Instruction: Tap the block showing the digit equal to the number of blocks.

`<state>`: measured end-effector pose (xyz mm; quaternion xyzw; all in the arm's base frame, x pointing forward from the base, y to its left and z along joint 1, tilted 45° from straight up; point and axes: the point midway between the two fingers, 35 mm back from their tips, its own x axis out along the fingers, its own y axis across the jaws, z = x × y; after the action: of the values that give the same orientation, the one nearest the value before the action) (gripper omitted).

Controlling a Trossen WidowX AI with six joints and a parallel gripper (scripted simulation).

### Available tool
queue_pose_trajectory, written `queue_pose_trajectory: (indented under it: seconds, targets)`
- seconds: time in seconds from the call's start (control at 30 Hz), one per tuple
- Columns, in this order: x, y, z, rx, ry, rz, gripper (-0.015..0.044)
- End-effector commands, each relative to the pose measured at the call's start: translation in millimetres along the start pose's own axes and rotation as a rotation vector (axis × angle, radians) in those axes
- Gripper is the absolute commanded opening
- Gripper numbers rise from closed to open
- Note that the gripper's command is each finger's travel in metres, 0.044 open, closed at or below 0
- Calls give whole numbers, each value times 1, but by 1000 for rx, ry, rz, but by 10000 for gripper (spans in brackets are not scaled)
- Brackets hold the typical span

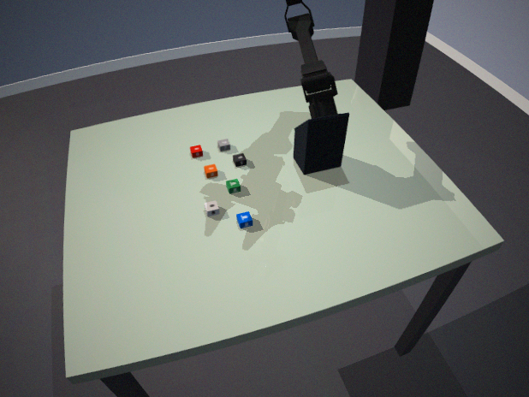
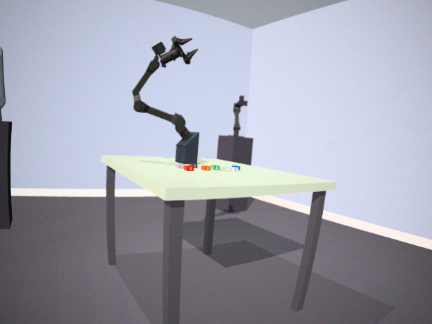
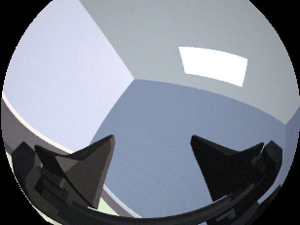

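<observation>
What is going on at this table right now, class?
A robot arm is raised high above a pale green table, its gripper open and holding nothing. Seven small colored blocks sit in a loose cluster on the table, each bearing a digit too small to read. The gripper is far from all of them.

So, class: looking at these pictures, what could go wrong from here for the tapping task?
1. The seven blocks sit close together; the open end effector, high above the table, could brush the orange block or black block coming down.
2. The digits are too small to read here, so the wrong block, say the green block, might get tapped.
</observation>
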<state>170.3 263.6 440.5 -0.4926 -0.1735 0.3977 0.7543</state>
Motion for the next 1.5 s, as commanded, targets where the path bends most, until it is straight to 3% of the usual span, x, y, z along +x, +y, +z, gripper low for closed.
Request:
queue_pose_trajectory:
  seconds: [0.0, 0.2, 0.43, 0.73, 0.97, 1.47]
  targets:
    - [25, 21, -71, 122, 278, 39, 400]
    - [31, 46, -172, 299, 654, 44, 400]
    - [-3, 79, -283, 506, 1101, -9, 400]
    - [-102, 130, -390, 745, 1693, -149, 400]
    - [-200, 175, -428, 875, 2155, -284, 400]
    - [-205, 177, -428, 879, 2176, -290, 400]
